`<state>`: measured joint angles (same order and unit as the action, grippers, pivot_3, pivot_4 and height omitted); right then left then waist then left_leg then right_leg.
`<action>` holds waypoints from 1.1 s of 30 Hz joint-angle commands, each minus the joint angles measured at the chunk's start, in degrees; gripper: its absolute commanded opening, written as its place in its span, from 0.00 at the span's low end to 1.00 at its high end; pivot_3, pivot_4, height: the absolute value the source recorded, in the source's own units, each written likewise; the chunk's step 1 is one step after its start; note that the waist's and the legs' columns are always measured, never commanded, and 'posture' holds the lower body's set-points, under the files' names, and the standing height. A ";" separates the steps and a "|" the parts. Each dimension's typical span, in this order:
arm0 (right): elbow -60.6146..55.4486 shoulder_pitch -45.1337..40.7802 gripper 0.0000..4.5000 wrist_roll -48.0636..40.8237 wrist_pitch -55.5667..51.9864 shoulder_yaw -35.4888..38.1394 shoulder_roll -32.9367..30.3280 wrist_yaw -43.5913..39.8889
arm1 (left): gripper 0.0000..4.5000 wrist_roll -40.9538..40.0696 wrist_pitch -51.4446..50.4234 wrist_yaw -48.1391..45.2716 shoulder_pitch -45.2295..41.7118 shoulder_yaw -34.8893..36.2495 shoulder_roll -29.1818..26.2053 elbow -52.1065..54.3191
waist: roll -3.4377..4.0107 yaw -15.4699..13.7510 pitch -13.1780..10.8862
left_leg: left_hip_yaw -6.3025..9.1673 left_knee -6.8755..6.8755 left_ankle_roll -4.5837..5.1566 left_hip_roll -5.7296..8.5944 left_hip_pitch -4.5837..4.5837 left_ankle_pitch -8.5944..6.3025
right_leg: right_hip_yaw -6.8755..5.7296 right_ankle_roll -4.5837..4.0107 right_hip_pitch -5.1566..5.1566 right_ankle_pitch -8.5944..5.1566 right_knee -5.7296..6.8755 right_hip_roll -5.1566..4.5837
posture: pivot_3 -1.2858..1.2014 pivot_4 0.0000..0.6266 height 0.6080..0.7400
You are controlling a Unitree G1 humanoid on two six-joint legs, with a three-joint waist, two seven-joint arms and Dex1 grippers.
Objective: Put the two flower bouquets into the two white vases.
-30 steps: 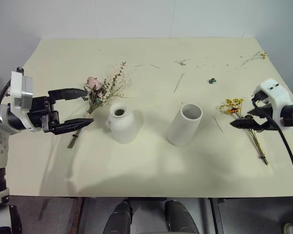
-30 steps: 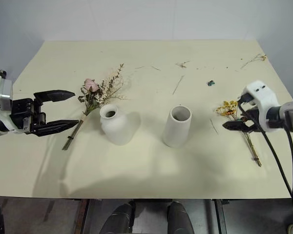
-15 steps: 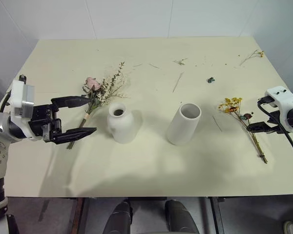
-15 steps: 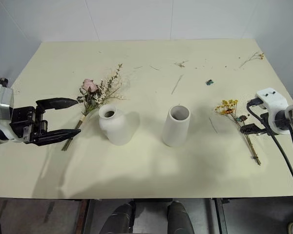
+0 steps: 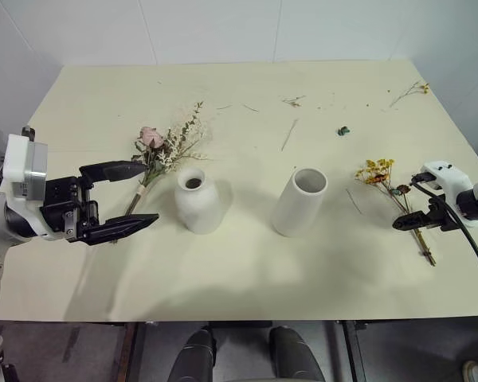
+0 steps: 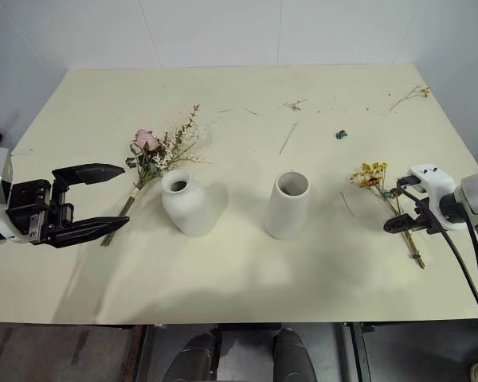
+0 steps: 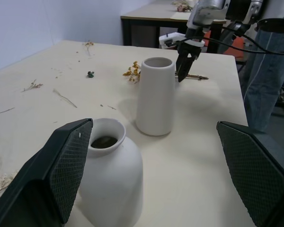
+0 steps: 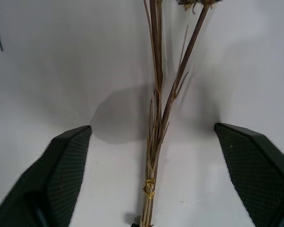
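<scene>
Now | cream table [image 5: 247, 278], twig litter [image 5: 291, 134] | white tiled wall [image 5: 223, 28]

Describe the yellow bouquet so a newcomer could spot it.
On the cream table, look to the robot's right of the tall vase. The yellow bouquet lies flat there, its stems under the right pincer. It is smaller than the pink bouquet.

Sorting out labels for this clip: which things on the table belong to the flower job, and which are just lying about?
Part of the job:
pink rose bouquet
yellow flower bouquet
squat narrow-necked vase
tall cylinder vase

Just lying about:
loose twig
small dark green bit
dried sprig near the far right corner
small sprig at the far edge
</scene>
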<state>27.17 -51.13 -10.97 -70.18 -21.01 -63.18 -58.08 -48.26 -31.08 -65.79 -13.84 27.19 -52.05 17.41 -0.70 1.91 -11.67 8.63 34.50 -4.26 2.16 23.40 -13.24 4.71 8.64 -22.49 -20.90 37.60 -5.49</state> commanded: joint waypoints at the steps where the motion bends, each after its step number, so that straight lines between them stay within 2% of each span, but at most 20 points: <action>1: 1.22 -1.07 0.71 1.86 3.17 -1.06 1.31 -2.07 | 1.00 -1.65 -0.31 0.32 -1.30 2.00 -1.81 0.88 | -0.02 0.07 0.01 | 0.00 0.03 0.00 -0.01 0.00 0.00 | 0.00 0.00 0.00 0.00 0.02 0.02 | 0.52 0.24 1.00; 10: 3.38 -0.96 0.04 3.31 5.76 0.48 3.13 -4.36 | 1.00 -1.99 -0.60 1.12 -2.72 0.98 -2.08 0.98 | -0.07 1.03 0.03 | -0.07 0.13 0.02 -0.04 -0.08 -0.02 | 0.09 0.01 0.06 0.04 0.10 0.07 | 0.52 0.24 1.00; 11: 3.39 -1.01 0.00 3.25 5.78 0.94 3.27 -4.29 | 1.00 -1.89 -0.53 1.03 -2.97 0.82 -2.09 0.72 | -0.08 1.15 0.03 | -0.07 0.14 0.02 -0.04 -0.08 -0.02 | 0.09 0.01 0.07 0.04 0.10 0.07 | 0.52 0.24 1.00; 14: 2.79 -1.08 0.00 1.72 7.48 4.92 3.65 -4.31 | 1.00 -1.39 -0.25 0.62 -4.22 0.05 -2.21 -0.31 | -0.08 1.30 0.03 | -0.09 0.19 0.02 -0.03 -0.08 -0.02 | 0.13 0.02 0.07 0.06 0.13 0.07 | 0.52 0.24 1.00; 18: 0.82 0.69 0.00 -2.16 21.94 18.64 5.43 0.42 | 1.00 -0.24 0.53 0.02 -6.18 -1.48 -1.90 -2.14 | -0.06 1.26 0.02 | -0.17 0.20 0.03 -0.01 -0.09 -0.02 | 0.22 0.07 0.04 0.08 0.18 0.06 | 0.52 0.24 1.00; 20: -5.69 2.12 0.00 -8.79 26.62 29.52 8.29 1.07 | 1.00 0.42 1.11 -0.21 -7.21 -2.51 -1.60 -3.25 | -0.06 1.17 0.02 | -0.19 0.20 0.04 -0.02 -0.08 -0.03 | 0.23 0.08 0.03 0.09 0.17 0.06 | 0.52 0.24 1.00; 26: -23.39 5.29 0.00 -22.18 24.76 47.35 17.73 9.66 | 1.00 2.63 3.52 -1.67 -11.37 -5.90 -0.68 -7.86 | -0.11 1.09 0.03 | -0.18 0.17 0.06 -0.10 -0.08 -0.05 | 0.23 0.08 0.04 0.09 0.14 0.14 | 0.52 0.24 1.00; 30: -36.90 4.28 0.00 -37.51 15.68 53.40 24.60 16.95 | 1.00 4.31 5.15 -2.71 -14.82 -8.18 0.02 -11.41 | -0.10 1.10 0.02 | -0.18 0.27 0.06 -0.07 -0.07 -0.04 | 0.25 0.11 0.05 0.10 0.23 0.10 | 0.52 0.24 1.00; 33: -43.07 4.44 0.00 -47.13 11.18 54.44 27.34 22.37 | 1.00 5.16 5.81 -3.82 -16.74 -9.45 0.16 -13.57 | -0.10 1.19 0.03 | -0.15 0.30 0.06 -0.09 -0.07 -0.04 | 0.25 0.11 0.05 0.11 0.26 0.12 | 0.52 0.24 1.00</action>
<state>-11.41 -46.03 -51.87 -56.83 31.10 -36.21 -38.83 -43.76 -26.39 -68.79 -29.38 17.51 -51.72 4.48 -0.81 3.10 -11.65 8.48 34.80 -4.20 2.07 23.32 -13.28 4.97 8.75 -22.44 -20.79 37.86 -5.37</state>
